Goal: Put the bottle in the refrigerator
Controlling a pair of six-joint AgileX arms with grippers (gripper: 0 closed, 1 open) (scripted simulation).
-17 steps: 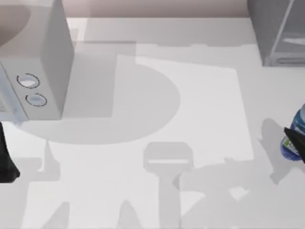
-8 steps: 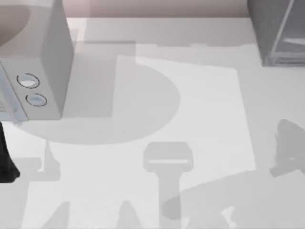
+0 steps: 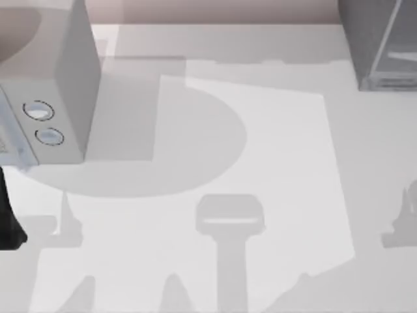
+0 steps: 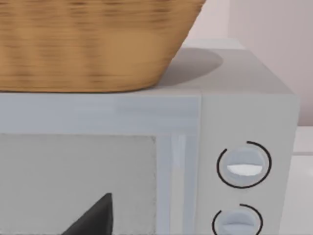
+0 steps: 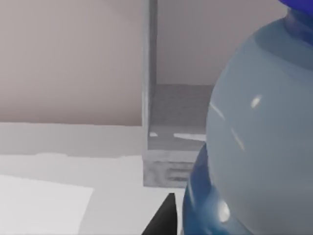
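The bottle (image 5: 259,137) looms close in the right wrist view, bluish and clear, with its blue cap (image 5: 299,6) at the picture's corner. My right gripper (image 5: 230,226) is shut on the bottle, and one dark finger (image 5: 164,220) shows beside it. Beyond the bottle stands the refrigerator (image 5: 168,147), its pale frame edge and dark grey inside facing the camera. In the top view the refrigerator (image 3: 381,45) is at the back right corner of the table. My left arm (image 3: 8,222) is parked at the table's left edge.
A white box with two round dials (image 3: 45,98) stands at the back left, and a wicker basket (image 4: 93,44) sits on top of it. The white tabletop (image 3: 215,163) spreads between this box and the refrigerator.
The bottle and my right gripper, seen at the top view's right edge a second ago, have passed out of that view. Their shadow has slid right. The left arm has not moved.
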